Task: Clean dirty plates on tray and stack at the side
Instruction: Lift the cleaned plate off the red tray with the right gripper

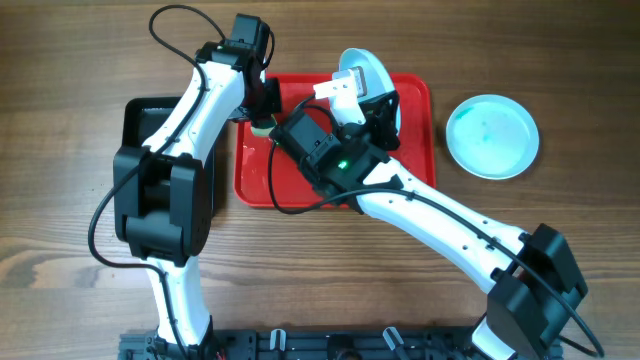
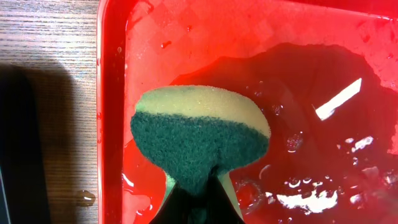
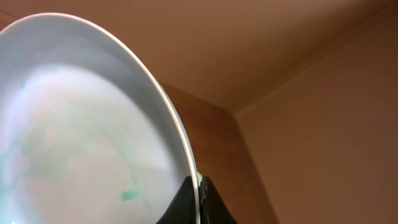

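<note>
Overhead: high, straight down, takes in whole surface [image 1: 80, 60] and both arms.
Left wrist: close, facing down past sponge [image 2: 199, 134] onto red tray [image 2: 112, 93], left rim and wet floor; tray shared with overhead.
Right wrist: very close, tilted upward along plate [image 3: 81, 124] edge; plate shared with overhead.

left gripper [image 2: 202, 190] clamped, angled down, right gripper [image 3: 199, 191] clamped, tilted upward

a plate [image 1: 491, 136] lies on the table [image 1: 80, 60] right of the tray [image 1: 418, 140].
</note>
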`<move>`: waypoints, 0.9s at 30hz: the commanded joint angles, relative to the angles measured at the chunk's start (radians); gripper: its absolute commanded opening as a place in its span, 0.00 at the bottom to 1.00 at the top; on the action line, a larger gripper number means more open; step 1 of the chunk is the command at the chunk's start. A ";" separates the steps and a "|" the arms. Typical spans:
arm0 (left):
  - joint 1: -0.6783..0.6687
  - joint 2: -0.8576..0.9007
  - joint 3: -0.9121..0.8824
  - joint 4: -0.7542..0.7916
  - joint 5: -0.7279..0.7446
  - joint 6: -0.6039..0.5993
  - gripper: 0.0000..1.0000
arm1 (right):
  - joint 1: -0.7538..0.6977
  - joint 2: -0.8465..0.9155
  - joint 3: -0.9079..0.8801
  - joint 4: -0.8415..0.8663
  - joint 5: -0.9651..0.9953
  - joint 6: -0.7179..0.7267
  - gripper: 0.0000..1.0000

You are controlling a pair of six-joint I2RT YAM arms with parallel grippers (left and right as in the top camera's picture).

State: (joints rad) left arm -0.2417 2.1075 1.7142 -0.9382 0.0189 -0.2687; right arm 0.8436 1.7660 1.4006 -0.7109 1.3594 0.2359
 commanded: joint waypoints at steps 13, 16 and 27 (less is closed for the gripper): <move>0.005 -0.032 0.000 0.005 -0.017 -0.009 0.04 | 0.000 -0.030 0.000 0.001 -0.026 -0.049 0.04; 0.005 -0.032 0.000 0.002 -0.017 -0.009 0.04 | -0.023 -0.030 0.000 -0.024 -0.282 -0.031 0.04; 0.004 -0.032 0.000 -0.003 -0.017 -0.008 0.04 | -0.570 -0.030 0.000 -0.086 -1.552 -0.001 0.04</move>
State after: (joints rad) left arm -0.2417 2.1075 1.7142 -0.9405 0.0189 -0.2687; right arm 0.3874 1.7603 1.4010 -0.8028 0.2077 0.2893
